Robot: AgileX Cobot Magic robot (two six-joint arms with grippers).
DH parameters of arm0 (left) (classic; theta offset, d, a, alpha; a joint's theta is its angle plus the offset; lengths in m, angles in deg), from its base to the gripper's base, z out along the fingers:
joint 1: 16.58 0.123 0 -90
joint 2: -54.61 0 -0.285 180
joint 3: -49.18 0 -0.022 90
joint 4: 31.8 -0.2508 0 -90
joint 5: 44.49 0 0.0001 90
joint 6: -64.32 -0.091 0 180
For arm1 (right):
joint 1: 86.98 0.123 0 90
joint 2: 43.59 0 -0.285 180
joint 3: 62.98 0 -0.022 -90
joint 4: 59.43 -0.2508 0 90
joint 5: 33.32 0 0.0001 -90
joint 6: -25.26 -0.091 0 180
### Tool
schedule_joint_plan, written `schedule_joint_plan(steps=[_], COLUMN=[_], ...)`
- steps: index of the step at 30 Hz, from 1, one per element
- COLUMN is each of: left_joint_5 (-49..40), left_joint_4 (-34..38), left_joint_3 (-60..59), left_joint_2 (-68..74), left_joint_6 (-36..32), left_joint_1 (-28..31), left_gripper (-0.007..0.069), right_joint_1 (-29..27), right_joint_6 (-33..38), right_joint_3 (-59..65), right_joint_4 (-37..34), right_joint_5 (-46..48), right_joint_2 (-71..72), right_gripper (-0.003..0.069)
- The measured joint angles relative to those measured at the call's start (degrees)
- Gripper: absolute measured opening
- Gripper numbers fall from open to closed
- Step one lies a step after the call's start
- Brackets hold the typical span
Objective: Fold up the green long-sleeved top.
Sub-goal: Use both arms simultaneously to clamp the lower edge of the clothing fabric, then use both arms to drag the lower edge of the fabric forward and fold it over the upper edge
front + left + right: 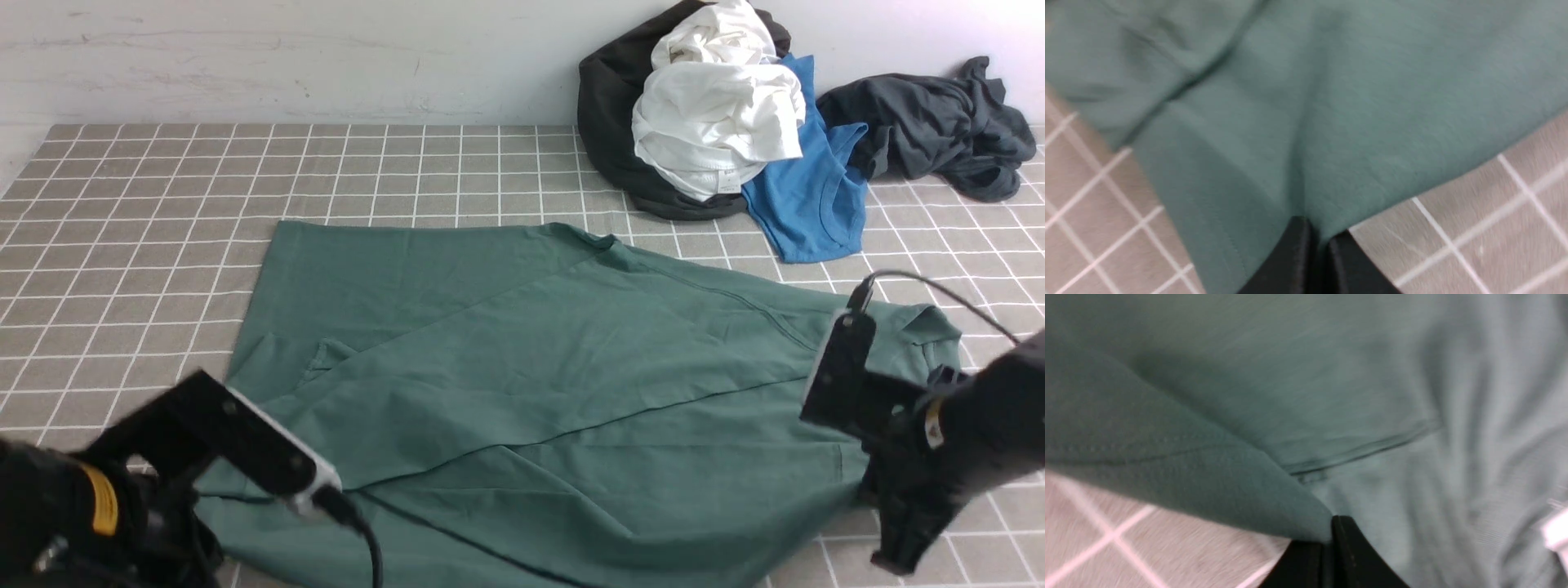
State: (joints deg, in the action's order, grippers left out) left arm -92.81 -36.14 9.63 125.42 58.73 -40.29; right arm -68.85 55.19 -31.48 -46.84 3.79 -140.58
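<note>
Top [522, 367] is lying spread across the middle of the bench [147, 204] and reaching down to the near edge, with one part folded diagonally over the body. Left fingers [1294, 261] are clenching together on the top's edge near the bench's near left corner. In the left wrist view, cloth is running right into the seam between them, with checked bench showing on both sides. Right fingers [1351, 555] are likewise pinching a lifted hem of the top toward the near right corner, and the cloth is peaking where they are gripping it. Both wrist views are coming out blurred.

Bare bench is stretching along the whole left edge and in a broad band between the top's far edge and the bench's far edge. A pile [710, 122] of black, white and blue clothes is sitting at the far edge, right of the middle. Its front is lying just beside the top's far right edge without touching it. A dark garment [931, 122] is lying in the far right corner, well apart from the top.
</note>
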Motion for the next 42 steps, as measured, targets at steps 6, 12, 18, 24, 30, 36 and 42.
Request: schedule_joint_plan(steps=[6, 12, 18, 24, 30, 36, 42], left_joint_5=[-2.55, 2.04, 0.1, -5.91, -16.07, -22.15, -22.89], left_joint_4=[2.19, 2.61, 0.7, 0.53, -0.17, 0.13, 5.74], left_joint_3=[17.03, 39.35, 66.59, 84.92, 102.14, 109.59, 110.1], left_joint_2=[10.74, 30.79, 55.14, 70.09, 82.54, 81.96, 78.58], left_joint_6=[0.83, 0.6, 0.74, 1.88, 2.41, 3.15, 0.9], left_joint_1=[11.28, 17.99, 18.68, 19.04, 19.69, 20.04, 20.04], left_gripper=[0.0014, 0.0014, 0.0014, 0.0042, 0.0272, 0.0482, 0.0424], right_joint_1=[0.0, -0.35, -3.1, -4.84, -5.83, -5.5, -3.28], right_joint_6=[-6.41, -6.67, -7.11, -12.05, -15.74, -15.1, -0.5], right_joint_3=[-12.84, -29.28, -43.9, -49.4, -54.07, -62.24, -62.14], right_joint_4=[-0.01, -0.06, -3.11, -6.75, -9.45, -13.5, -29.42], right_joint_5=[4.91, 4.48, 5.61, 6.52, 10.64, 16.33, 18.59], right_joint_2=[-2.63, -13.02, -27.15, -34.38, -36.54, -34.51, -35.01], right_gripper=[0.0006, 0.0005, 0.0005, 0.0012, 0.0155, 0.0304, 0.0165])
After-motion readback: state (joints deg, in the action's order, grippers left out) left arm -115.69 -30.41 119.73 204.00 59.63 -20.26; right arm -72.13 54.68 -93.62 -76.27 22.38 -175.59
